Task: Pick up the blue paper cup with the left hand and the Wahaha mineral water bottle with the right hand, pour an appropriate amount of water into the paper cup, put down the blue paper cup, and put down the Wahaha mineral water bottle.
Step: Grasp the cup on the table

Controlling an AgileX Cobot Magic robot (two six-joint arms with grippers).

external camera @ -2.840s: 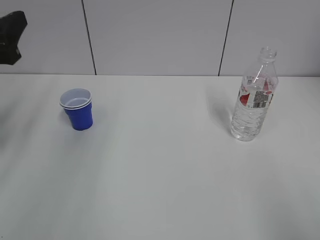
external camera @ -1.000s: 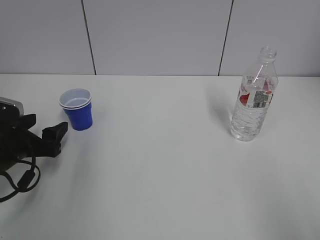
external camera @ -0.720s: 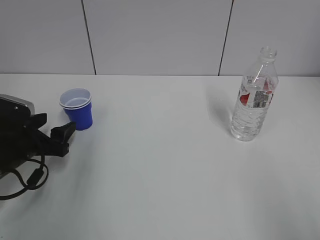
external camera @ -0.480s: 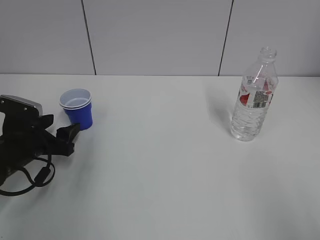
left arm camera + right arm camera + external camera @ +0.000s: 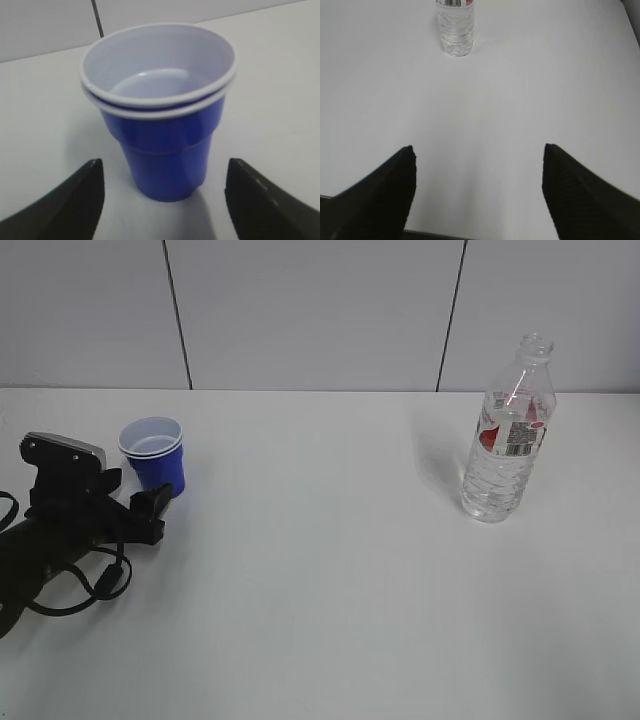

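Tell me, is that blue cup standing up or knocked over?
Upright. The blue paper cup stands on its base on the table, white rim up, between the open left gripper's fingers.

Left hand [image 5: 140, 502], black arm with trailing cables and a silver-grey block, lying low over the table's left side, jaws spread wide and level; right hand [image 5: 477, 187], out of the exterior view, jaws likewise parted, their two dark fingers [image 5: 380, 195] pointing forward.
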